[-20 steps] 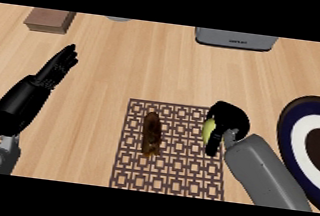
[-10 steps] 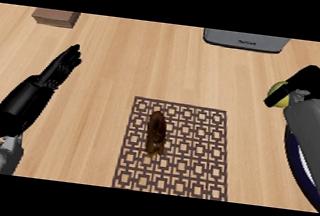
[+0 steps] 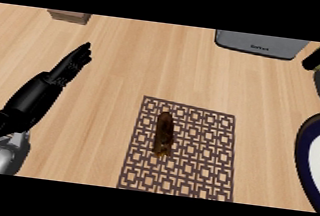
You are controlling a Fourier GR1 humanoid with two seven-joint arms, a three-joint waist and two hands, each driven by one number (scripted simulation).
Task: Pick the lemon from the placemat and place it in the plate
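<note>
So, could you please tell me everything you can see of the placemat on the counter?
The placemat is a brown rectangle with an openwork lattice of small squares, lying flat on the light wooden counter, its near edge at the view's lower edge. A dark brown elongated object lies on its left half, lengthwise. The plate sits just right of it, apart. Neither hand touches it.

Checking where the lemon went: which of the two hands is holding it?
The right hand, at the view's upper right, above the plate; yellow shows inside its curled fingers. The left hand is open, holding nothing.
</note>
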